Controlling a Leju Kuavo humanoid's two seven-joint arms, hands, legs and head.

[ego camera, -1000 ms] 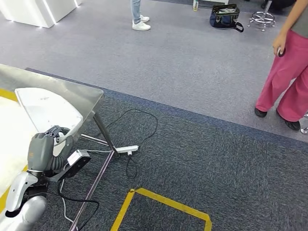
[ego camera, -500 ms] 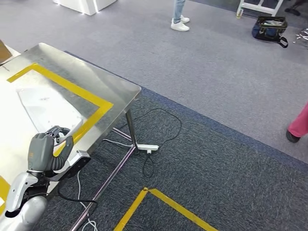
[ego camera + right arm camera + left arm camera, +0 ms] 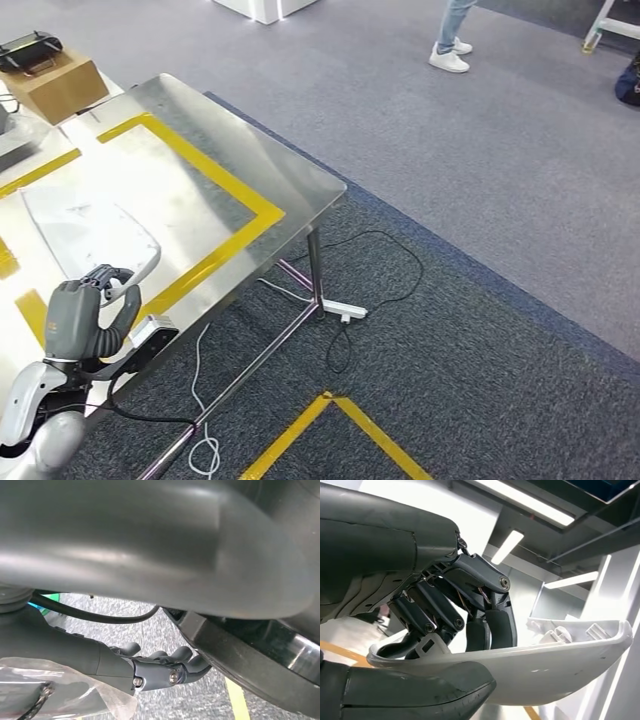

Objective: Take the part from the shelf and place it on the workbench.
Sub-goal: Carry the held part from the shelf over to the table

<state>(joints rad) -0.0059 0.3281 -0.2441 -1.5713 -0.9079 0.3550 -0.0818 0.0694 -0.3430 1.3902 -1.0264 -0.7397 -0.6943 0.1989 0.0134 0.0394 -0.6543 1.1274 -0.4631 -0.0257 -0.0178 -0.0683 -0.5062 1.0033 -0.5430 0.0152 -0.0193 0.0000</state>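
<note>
gripping the white part (image 3: 561, 662), left robot hand (image 3: 444, 610) has fingers curled around it.

One white part (image 3: 90, 232), one steel workbench (image 3: 256, 170), one cardboard box (image 3: 54, 82), one power strip (image 3: 344, 312).

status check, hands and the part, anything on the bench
Left hand gripping white part over workbench. Right hand hanging, fingers curled, nothing in it. Cardboard box at far corner.

I can read no text, label, brand or number anywhere. The white curved plastic part (image 3: 90, 232) I hold carries a small dark mark too blurred to read, and my grey left hand (image 3: 79, 318) shows a tiny orange spot, also illegible.
</note>
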